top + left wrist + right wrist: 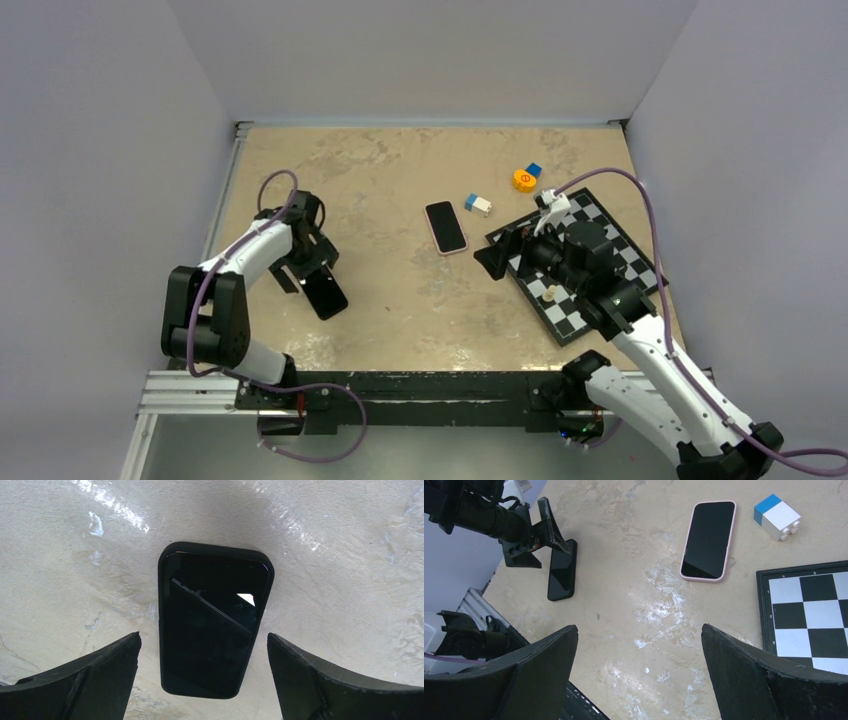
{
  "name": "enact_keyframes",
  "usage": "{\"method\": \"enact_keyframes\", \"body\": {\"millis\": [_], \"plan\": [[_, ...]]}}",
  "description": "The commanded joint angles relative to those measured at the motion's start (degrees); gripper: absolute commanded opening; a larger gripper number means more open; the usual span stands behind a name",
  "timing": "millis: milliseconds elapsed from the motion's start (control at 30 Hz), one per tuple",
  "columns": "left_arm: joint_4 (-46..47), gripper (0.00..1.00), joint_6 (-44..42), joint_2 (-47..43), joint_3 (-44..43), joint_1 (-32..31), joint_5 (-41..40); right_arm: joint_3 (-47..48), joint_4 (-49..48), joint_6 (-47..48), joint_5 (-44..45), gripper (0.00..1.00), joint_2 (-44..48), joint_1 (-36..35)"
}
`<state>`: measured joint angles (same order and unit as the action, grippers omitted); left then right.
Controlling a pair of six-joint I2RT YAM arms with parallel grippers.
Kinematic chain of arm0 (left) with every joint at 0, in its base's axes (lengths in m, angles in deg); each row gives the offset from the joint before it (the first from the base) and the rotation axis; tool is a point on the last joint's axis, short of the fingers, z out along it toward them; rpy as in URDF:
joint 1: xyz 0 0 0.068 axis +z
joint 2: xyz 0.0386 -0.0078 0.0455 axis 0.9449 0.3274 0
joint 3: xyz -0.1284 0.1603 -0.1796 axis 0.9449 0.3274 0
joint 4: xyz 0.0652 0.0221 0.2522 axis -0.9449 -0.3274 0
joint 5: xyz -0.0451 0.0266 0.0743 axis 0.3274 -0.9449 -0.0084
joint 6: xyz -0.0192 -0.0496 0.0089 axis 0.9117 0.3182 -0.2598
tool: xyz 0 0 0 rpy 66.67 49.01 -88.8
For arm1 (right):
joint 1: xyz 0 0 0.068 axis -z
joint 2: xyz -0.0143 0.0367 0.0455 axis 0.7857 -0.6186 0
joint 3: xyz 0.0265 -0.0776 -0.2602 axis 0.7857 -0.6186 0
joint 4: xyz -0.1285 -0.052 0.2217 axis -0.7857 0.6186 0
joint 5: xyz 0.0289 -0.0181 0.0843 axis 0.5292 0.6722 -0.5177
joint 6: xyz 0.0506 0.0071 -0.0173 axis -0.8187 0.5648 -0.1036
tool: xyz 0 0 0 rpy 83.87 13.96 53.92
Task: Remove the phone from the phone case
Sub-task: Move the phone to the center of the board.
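A black phone in a black case (326, 294) lies flat on the table at the left. It fills the middle of the left wrist view (215, 620) and also shows in the right wrist view (562, 569). My left gripper (305, 270) (204, 636) is open and hovers just above the phone's far end, one finger on each side, not touching it. A second phone in a pink case (446, 227) (709, 540) lies screen up at mid-table. My right gripper (497, 258) (639, 627) is open and empty over bare table, near that phone.
A black-and-white checkerboard (580, 265) (809, 610) lies at the right under my right arm, with a small pale piece (549, 293) on it. A blue-and-white block (478, 204) (776, 516), an orange disc (523, 180) and a blue cube (533, 170) sit behind the pink phone.
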<state>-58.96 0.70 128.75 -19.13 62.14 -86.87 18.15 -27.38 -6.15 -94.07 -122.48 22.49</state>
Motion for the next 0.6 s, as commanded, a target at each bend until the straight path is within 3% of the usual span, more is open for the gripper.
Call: {"method": "enact_keyframes", "body": {"millis": [0, 100, 200, 267, 367, 567], "plan": [[-1.4, 1.00, 4.7, -2.6, 1.0, 0.5, -2.7, 0.2, -3.1, -1.2, 1.4, 0.98, -0.2, -0.8], [-1.7, 1.00, 5.4, -2.6, 0.9, 0.6, -2.8, 0.0, -3.8, -1.5, 1.4, 0.98, -0.5, -1.3], [-1.3, 0.84, 5.6, -2.5, 0.9, 0.6, -1.0, -0.2, -4.5, -1.7, 1.3, 0.98, -1.1, -1.8], [0.7, 0.82, 6.3, -2.5, 2.2, 0.7, 1.6, -0.5, -5.7, -1.9, 1.4, 0.98, -2.2, -2.6], [2.4, 0.84, 7.3, -0.9, 3.8, 0.7, 3.9, -0.1, -7.0, -2.0, 2.7, 0.98, -5.7, -4.9], [3.3, 1.00, 9.7, -2.4, 5.5, 0.9, 4.9, 1.3, -9.9, -2.4, 6.2, 0.98, -10.7, -11.9]]}}
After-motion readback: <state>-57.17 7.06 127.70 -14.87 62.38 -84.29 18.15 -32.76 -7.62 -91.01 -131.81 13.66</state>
